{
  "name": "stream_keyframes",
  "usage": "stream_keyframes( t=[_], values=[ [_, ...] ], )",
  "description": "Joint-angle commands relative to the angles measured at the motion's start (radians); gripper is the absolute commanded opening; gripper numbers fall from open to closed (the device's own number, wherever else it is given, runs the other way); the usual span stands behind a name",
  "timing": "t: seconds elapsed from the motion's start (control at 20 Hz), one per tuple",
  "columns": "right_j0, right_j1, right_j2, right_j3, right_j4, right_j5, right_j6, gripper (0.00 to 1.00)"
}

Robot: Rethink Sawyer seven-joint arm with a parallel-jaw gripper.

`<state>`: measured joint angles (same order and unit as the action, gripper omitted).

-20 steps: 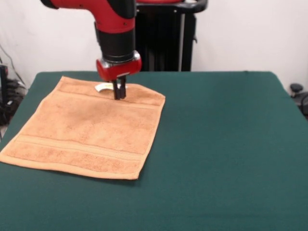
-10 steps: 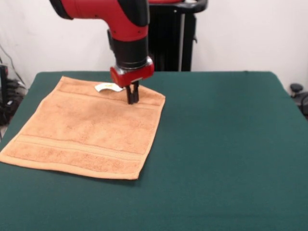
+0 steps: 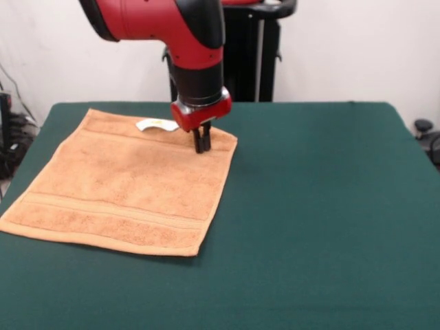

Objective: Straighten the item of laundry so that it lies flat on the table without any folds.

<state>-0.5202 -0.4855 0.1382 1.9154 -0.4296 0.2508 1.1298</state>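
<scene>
The item of laundry (image 3: 130, 182) is an orange-tan towel spread on the left half of the dark green table (image 3: 316, 206). It looks nearly flat, with a woven band along its near edge and a white tag (image 3: 157, 124) at its far edge. My gripper (image 3: 202, 146) points down at the towel's far right corner, just right of the tag. Its tips are shut and rest on or just above the cloth. I cannot tell whether any cloth is pinched between them.
The towel's near left corner (image 3: 8, 221) lies at the table's left edge. Dark cables (image 3: 10, 144) hang beyond that edge. A black object (image 3: 423, 126) stands past the table's right edge.
The gripper has moved to the right along the towel's far edge, from beside the tag to near the far right corner. The towel has hardly shifted.
</scene>
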Motion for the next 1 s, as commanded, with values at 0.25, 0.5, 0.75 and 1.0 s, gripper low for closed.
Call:
stream_keyframes(
  t=[0.25,0.5,0.75,1.0],
  values=[
    [0.102,0.081,0.005,-0.001,0.115,0.086,0.235,0.0],
    [0.128,0.09,-0.02,-0.015,0.143,0.114,0.233,0.0],
    [0.149,0.092,-0.04,-0.02,0.163,0.109,0.227,0.0],
    [0.204,0.134,-0.138,-0.062,0.124,-0.056,0.255,0.0]
  ],
)
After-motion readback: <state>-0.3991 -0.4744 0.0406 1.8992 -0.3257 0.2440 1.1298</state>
